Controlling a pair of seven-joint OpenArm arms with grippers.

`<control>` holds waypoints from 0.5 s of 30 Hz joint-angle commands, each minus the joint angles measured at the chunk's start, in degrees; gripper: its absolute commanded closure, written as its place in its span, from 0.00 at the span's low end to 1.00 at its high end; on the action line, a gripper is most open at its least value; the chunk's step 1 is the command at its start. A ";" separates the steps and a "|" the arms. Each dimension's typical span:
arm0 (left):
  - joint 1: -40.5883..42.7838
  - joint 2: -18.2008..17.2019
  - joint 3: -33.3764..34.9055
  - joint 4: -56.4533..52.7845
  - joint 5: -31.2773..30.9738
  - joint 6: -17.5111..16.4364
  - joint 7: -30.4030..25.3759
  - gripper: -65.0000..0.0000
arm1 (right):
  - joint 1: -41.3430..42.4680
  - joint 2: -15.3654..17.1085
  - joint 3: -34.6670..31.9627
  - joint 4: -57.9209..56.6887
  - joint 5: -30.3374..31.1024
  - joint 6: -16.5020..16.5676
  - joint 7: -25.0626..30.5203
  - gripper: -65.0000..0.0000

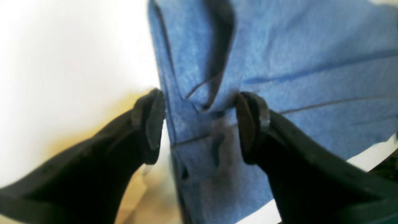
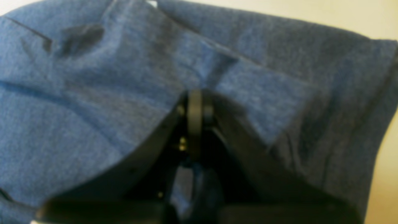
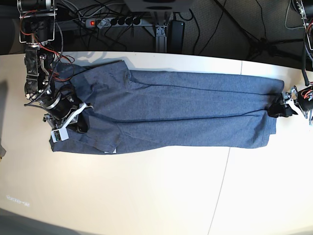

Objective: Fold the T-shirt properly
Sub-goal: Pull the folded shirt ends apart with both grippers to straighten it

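The blue-grey T-shirt (image 3: 176,115) lies stretched lengthwise across the white table, folded into a long band, with no lettering showing. My right gripper (image 3: 73,120) sits at the shirt's left end. In the right wrist view its fingers (image 2: 194,115) are pressed together with the shirt's cloth (image 2: 93,93) bunched around them. My left gripper (image 3: 282,109) is at the shirt's right end. In the left wrist view it (image 1: 202,124) is open, its two pads straddling the puckered edge of the T-shirt (image 1: 295,62), with cloth between them.
The white table (image 3: 146,196) has a thin seam (image 3: 222,181) running to its front edge. A power strip (image 3: 117,21), cables and stand legs lie behind the far edge. A small white tag (image 3: 111,152) peeks out at the shirt's near edge.
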 commanded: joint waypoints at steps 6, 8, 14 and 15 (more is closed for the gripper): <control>-0.74 0.15 -0.35 -0.68 -2.86 -0.32 2.25 0.39 | -0.04 0.76 0.11 -0.17 -1.64 4.26 -3.67 1.00; -0.72 0.85 -0.35 -0.68 -3.85 -0.32 3.10 0.39 | -0.02 0.79 0.11 -0.17 -1.64 4.26 -3.65 1.00; -0.72 4.04 -0.35 -0.68 -5.25 -0.32 5.31 0.39 | -0.04 0.79 0.11 -0.17 -1.66 4.28 -3.69 1.00; -0.72 4.59 -0.35 -0.68 -5.22 -0.32 5.29 0.39 | -0.04 0.79 0.11 -0.17 -1.64 4.28 -3.67 1.00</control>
